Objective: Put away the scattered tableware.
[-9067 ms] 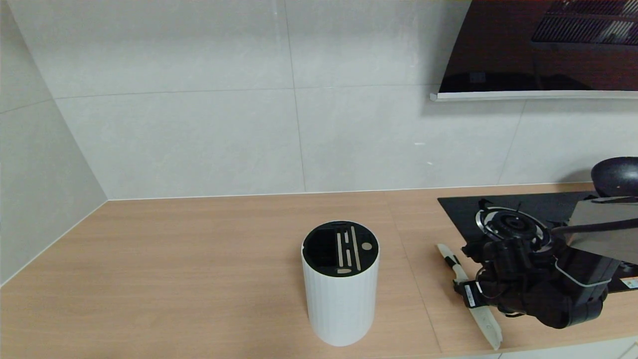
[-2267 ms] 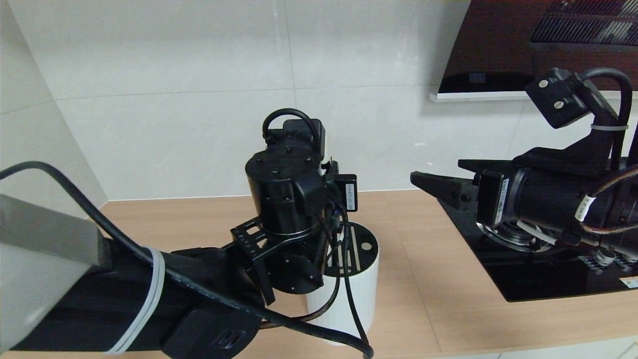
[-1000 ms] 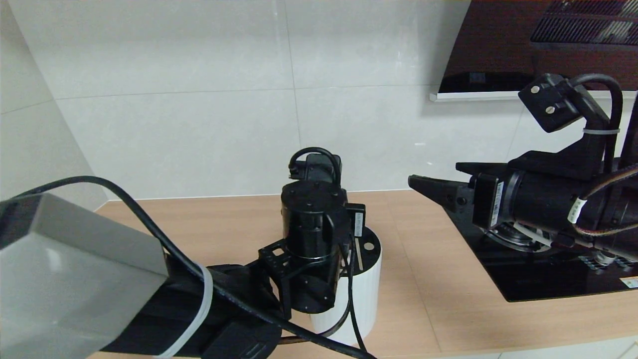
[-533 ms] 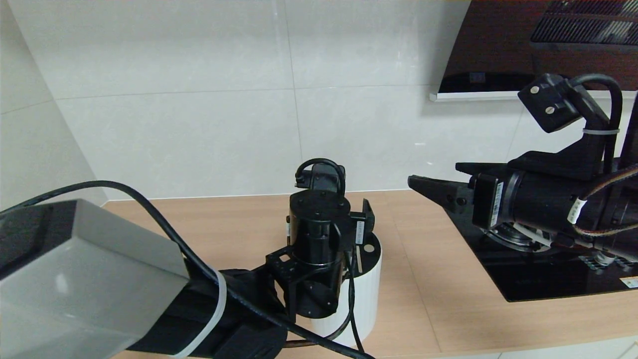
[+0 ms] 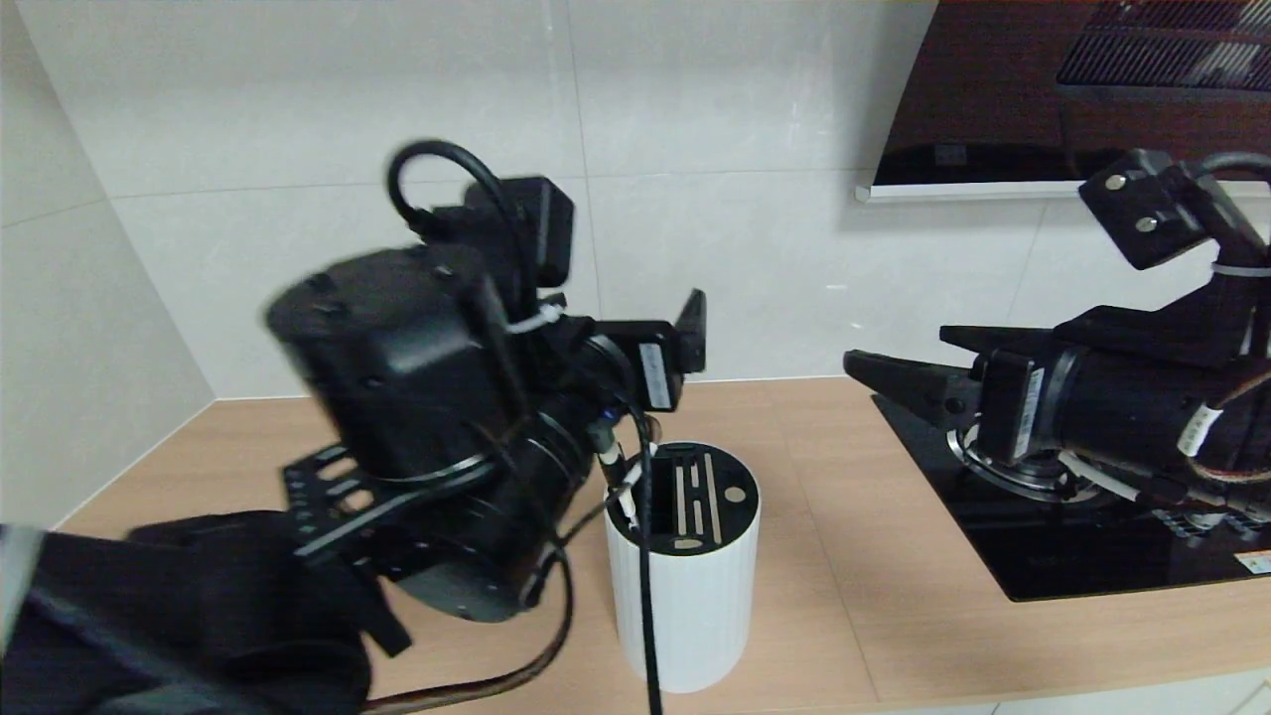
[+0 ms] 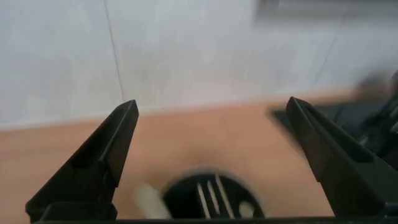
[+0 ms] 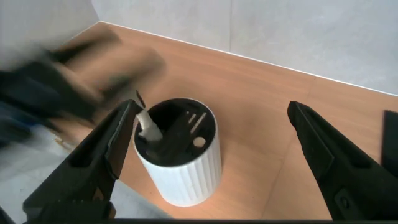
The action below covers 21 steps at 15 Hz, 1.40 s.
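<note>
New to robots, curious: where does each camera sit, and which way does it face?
Head: on the head, facing forward and down at counter and holder; both arms show.
Left wrist: on that wrist, facing the holder past the open left end effector.
Right wrist: on that wrist, facing the holder past the open right end effector.
All share the holder.

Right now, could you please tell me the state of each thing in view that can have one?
holder, upright on the counter.
white utensil, standing in the holder's large opening.
left pincer, open, empty, held up near the holder.
right pincer, open, empty, held up near the hob.
gas burner, no flame visible.
</note>
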Motion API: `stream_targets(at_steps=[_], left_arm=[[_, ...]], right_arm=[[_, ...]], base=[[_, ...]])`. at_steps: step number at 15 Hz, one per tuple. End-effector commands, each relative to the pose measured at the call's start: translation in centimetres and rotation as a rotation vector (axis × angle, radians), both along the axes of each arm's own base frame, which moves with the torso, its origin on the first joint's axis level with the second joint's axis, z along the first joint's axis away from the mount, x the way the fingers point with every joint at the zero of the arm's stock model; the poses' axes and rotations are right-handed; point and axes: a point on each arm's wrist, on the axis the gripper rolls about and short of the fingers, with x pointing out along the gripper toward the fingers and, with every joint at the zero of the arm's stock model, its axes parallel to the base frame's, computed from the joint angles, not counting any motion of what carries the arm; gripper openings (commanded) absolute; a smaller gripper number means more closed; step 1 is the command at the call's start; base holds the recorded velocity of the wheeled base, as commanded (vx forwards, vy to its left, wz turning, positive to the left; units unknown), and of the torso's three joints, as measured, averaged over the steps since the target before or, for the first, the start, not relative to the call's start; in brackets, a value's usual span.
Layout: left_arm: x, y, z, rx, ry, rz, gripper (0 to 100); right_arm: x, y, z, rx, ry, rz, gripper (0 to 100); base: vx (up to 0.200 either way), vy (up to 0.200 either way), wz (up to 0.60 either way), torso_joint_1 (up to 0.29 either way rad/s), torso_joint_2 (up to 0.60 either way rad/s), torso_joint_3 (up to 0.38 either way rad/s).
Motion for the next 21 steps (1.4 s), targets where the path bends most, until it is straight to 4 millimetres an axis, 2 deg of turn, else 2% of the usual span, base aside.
stream_targets(at_steps=[1,2,3,4,5,6,7,8,10,11,12,15,17,18,19,21], left_arm=[[-6.4,9.8,7.4,-0.107,-0.153,0.042,100],[-7.7,12.5,7.2,-0.082,-0.142,0.080,100],[-10.0,16.1,6.2,-0.043,-0.133,0.110,100],[-12.0,18.1,5.3,-0.029,-0.131,0.101,100],[-13.7,19.5,4.5,-0.026,-0.131,0.106,100],[-16.9,21.7,3.4,-0.018,-0.138,0.127,100],[-18.9,22.8,2.6,-0.002,-0.125,0.164,100],[-21.4,23.9,1.3,0.013,-0.113,0.222,100],[-25.6,25.0,-1.3,0.019,-0.163,0.271,100],[-26.3,25.0,-1.8,0.023,-0.177,0.275,100],[-28.1,25.0,-4.0,0.062,-0.193,0.296,100],[-28.0,24.7,-3.7,0.035,-0.206,0.489,100],[-28.2,23.9,-5.1,0.054,-0.202,0.576,100],[-27.8,23.6,-7.2,0.098,-0.180,0.533,100],[-26.6,23.6,-9.0,0.120,-0.122,0.526,100],[-24.3,23.5,-12.9,0.141,-0.047,0.502,100]], right_arm=[[-4.1,-4.6,1.2,0.053,-0.097,-0.068,100],[-6.0,-6.3,0.8,0.069,-0.123,-0.083,100],[-8.7,-8.5,0.0,0.090,-0.163,-0.103,100],[-10.4,-10.0,-0.8,0.103,-0.193,-0.142,100],[-11.2,-11.0,-1.7,0.099,-0.204,-0.206,100],[-12.7,-12.6,-2.9,0.099,-0.239,-0.330,100],[-14.1,-13.3,-3.6,0.110,-0.277,-0.368,100],[-16.4,-14.0,-4.4,0.123,-0.329,-0.389,100],[-19.9,-14.8,-6.2,0.086,-0.364,-0.458,100],[-20.4,-14.8,-6.6,0.078,-0.366,-0.467,100],[-22.0,-15.0,-8.0,0.066,-0.375,-0.493,100],[-23.3,-14.1,-10.8,-0.002,-0.414,-0.583,100],[-22.7,-14.2,-12.2,-0.072,-0.402,-0.598,100],[-22.3,-14.2,-13.0,-0.080,-0.384,-0.608,100],[-21.7,-14.2,-14.0,-0.090,-0.360,-0.605,100],[-20.3,-14.2,-17.1,-0.111,-0.292,-0.596,100]], base=[[0.000,0.000,0.00,0.000,0.00,0.000],[0.000,0.000,0.00,0.000,0.00,0.000],[0.000,0.000,0.00,0.000,0.00,0.000],[0.000,0.000,0.00,0.000,0.00,0.000],[0.000,0.000,0.00,0.000,0.00,0.000],[0.000,0.000,0.00,0.000,0.00,0.000],[0.000,0.000,0.00,0.000,0.00,0.000],[0.000,0.000,0.00,0.000,0.00,0.000],[0.000,0.000,0.00,0.000,0.00,0.000],[0.000,0.000,0.00,0.000,0.00,0.000],[0.000,0.000,0.00,0.000,0.00,0.000],[0.000,0.000,0.00,0.000,0.00,0.000],[0.000,0.000,0.00,0.000,0.00,0.000],[0.000,0.000,0.00,0.000,0.00,0.000],[0.000,0.000,0.00,0.000,0.00,0.000],[0.000,0.000,0.00,0.000,0.00,0.000]])
